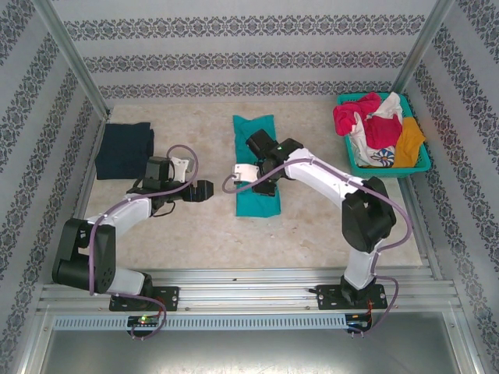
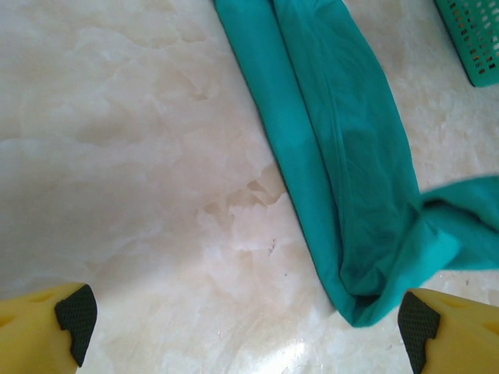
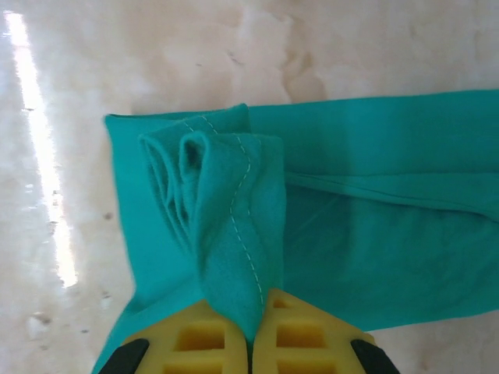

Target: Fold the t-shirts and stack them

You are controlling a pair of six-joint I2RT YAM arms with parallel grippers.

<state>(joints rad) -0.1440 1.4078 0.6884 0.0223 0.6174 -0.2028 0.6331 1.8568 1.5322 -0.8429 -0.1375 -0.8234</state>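
Seen from above, a folded dark navy t-shirt (image 1: 123, 149) lies at the far left of the bench (image 1: 195, 234), probably set aside as the start of the stack. Next, the left end effector (image 1: 204, 191) hovers low with its fingers spread wide, holding nothing, likely ready to help. At centre, the teal t-shirt (image 1: 253, 128) lies folded into a long strip. The right end effector (image 1: 259, 185) is clenched on its bunched near end, apparently to fold it over. At far right, a teal basket (image 1: 413, 160) holds magenta (image 1: 359, 115), white (image 1: 390, 105) and orange (image 1: 409, 140) shirts, waiting. The bench is pale, glossy and marbled, enclosed by walls with ornamental striped wallpaper and metal corner posts.
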